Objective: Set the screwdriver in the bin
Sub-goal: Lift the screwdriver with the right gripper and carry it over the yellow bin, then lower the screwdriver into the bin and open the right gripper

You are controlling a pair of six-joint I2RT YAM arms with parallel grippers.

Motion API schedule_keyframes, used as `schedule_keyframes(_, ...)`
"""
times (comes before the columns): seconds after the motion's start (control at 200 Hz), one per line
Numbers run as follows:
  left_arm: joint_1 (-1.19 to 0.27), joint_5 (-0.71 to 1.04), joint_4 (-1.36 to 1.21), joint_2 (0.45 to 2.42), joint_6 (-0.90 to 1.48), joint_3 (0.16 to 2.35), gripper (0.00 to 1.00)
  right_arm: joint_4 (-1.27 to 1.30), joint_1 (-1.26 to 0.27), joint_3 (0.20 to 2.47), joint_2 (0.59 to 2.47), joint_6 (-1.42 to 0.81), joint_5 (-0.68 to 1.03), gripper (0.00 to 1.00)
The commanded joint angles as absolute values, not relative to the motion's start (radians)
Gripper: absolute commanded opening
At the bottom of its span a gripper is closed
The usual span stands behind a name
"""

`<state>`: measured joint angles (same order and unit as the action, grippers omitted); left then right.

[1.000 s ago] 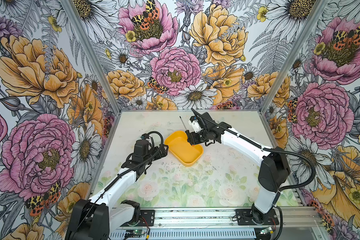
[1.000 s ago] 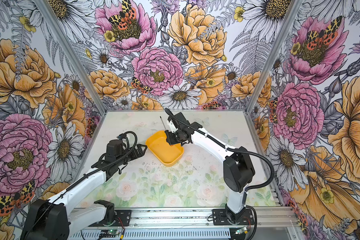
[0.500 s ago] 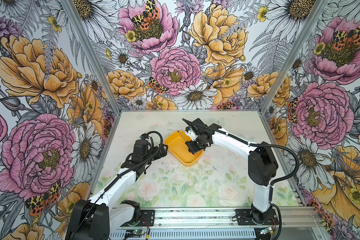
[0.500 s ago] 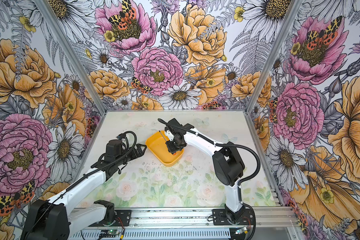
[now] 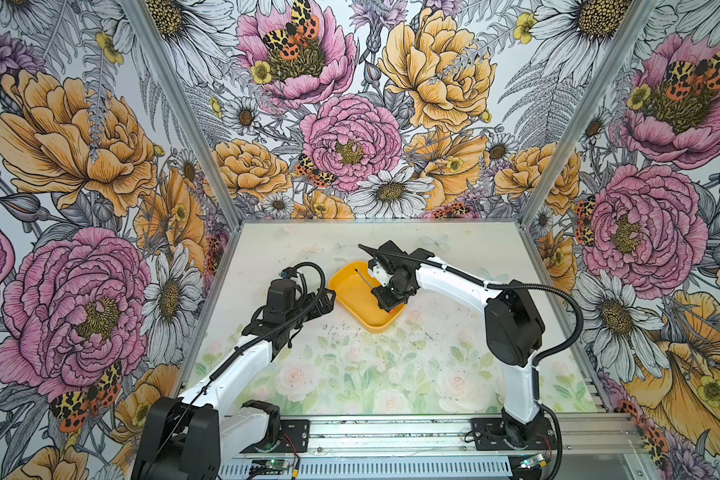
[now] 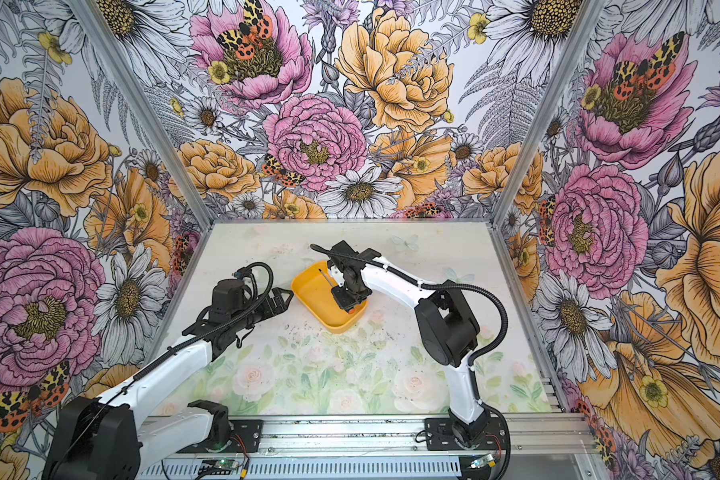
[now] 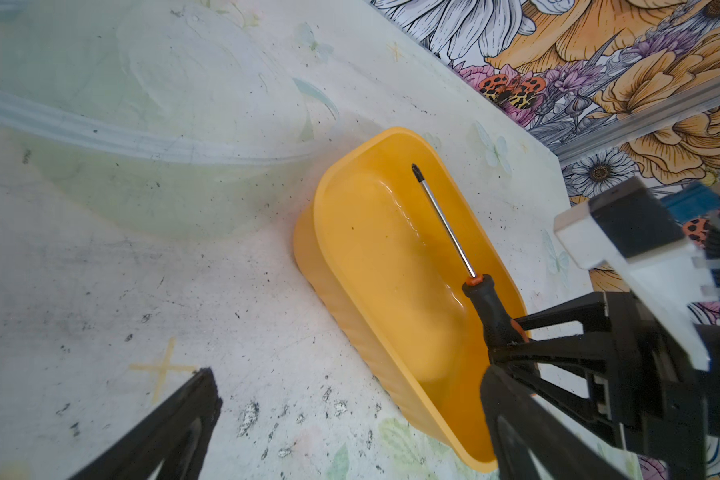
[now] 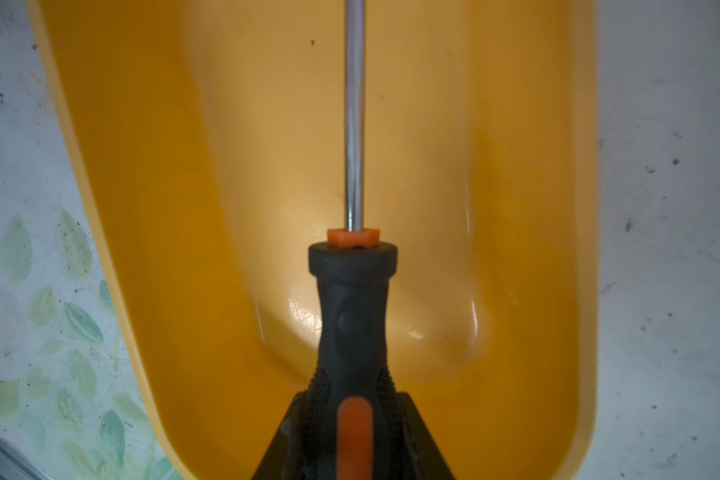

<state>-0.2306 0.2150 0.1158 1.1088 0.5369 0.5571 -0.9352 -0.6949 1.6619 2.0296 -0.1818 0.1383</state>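
while the right gripper [image 7: 506, 338] is clamped tight on the black handle of the screwdriver [image 7: 445, 226], the shaft runs lengthwise over the inside of the bin [image 7: 323, 208], tip near the far rim; can't tell if it touches the floor. step in hand: placing, looks nearly done. next move likely needs a small lowering, then parting the jaws and lifting clear without dragging the tool out. right arm reaches across the table [image 5: 350, 374], elbow high, wrist bent down over the bin. left gripper [image 5: 324, 297] sits just beside the bin wall, jaws apart, empty.
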Motion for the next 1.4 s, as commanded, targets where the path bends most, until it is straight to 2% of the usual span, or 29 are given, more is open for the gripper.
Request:
schedule_keyframes(0.0,-0.221,0.241,0.094,1.114,0.545,0.549,0.99,-0.939,-0.707,1.703,2.047,-0.168,0.106,0.0)
schedule_keyframes(1.396,-0.203,0.249,0.087,1.09,0.546,0.526,0.99,-0.94,-0.732,1.737,2.142,-0.186,0.011,0.0)
